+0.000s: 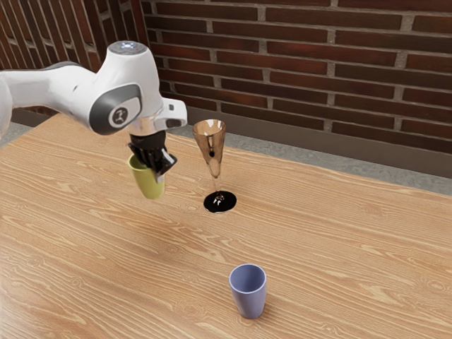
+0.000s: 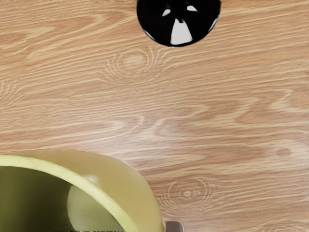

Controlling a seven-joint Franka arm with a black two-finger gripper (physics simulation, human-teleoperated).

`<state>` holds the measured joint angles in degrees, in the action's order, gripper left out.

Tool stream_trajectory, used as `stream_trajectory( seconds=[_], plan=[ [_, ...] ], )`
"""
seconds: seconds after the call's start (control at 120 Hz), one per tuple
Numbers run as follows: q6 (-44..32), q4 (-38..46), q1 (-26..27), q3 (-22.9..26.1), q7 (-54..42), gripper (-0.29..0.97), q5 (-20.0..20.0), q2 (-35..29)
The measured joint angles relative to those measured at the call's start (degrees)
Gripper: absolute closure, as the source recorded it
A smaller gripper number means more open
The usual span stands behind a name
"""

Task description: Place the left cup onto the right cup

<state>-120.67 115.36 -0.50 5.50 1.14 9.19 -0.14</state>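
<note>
A yellow-green cup (image 1: 147, 181) hangs a little above the wooden table, tilted slightly, with my black gripper (image 1: 152, 162) shut on its rim. In the wrist view the same cup (image 2: 82, 193) looms large just under my hand, its open mouth toward the camera. A pale purple cup (image 1: 248, 290) stands upright near the table's front edge, well to the exterior view's right of and nearer than the held cup.
A tall amber wine glass (image 1: 212, 159) with a black round foot (image 1: 219, 202) stands just to the exterior view's right of my gripper; its foot (image 2: 178, 20) appears in the wrist view. The wooden table (image 1: 339, 233) stretches wide, with a brick wall behind.
</note>
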Motion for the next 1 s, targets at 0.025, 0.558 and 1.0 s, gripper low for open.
stream_trajectory(
  seconds=[0.025,0.558,1.0],
  plan=[
    [0.5,-0.4,0.1,0.9,0.7,0.78,0.0,0.1],
    [7.3,-5.8,-0.7,22.0,19.0,0.78,-0.7,3.3],
    [9.1,-7.1,-3.1,33.7,37.2,0.78,-0.2,4.2]
  ],
)
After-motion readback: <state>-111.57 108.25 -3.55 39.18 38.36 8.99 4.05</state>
